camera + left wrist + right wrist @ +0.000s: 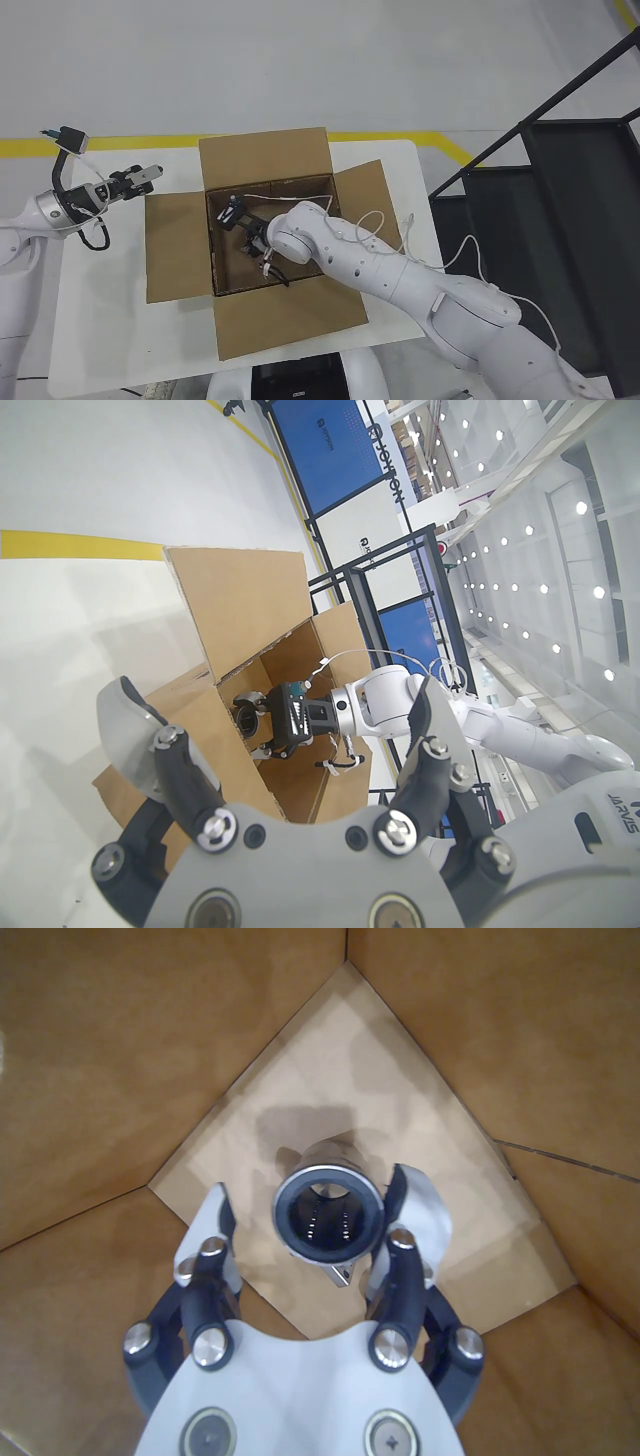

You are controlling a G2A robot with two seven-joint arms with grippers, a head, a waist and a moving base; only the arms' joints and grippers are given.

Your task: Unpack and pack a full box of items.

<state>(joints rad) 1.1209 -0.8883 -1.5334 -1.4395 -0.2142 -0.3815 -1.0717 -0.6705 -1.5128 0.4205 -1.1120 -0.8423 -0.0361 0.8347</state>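
Observation:
An open cardboard box with all flaps spread stands in the middle of the white table. My right gripper is down inside it. On the box floor sits a metal cylindrical bearing with a dark ring. The right gripper is open around it: one finger is against its side, the other stands a little apart. The left wrist view shows the same, with the bearing between the right gripper's fingers. My left gripper hovers open and empty just beyond the box's left flap.
A dark metal staircase with a railing stands close to the table's right side. A yellow floor line runs behind the table. White cables hang along the right arm over the box's right flap.

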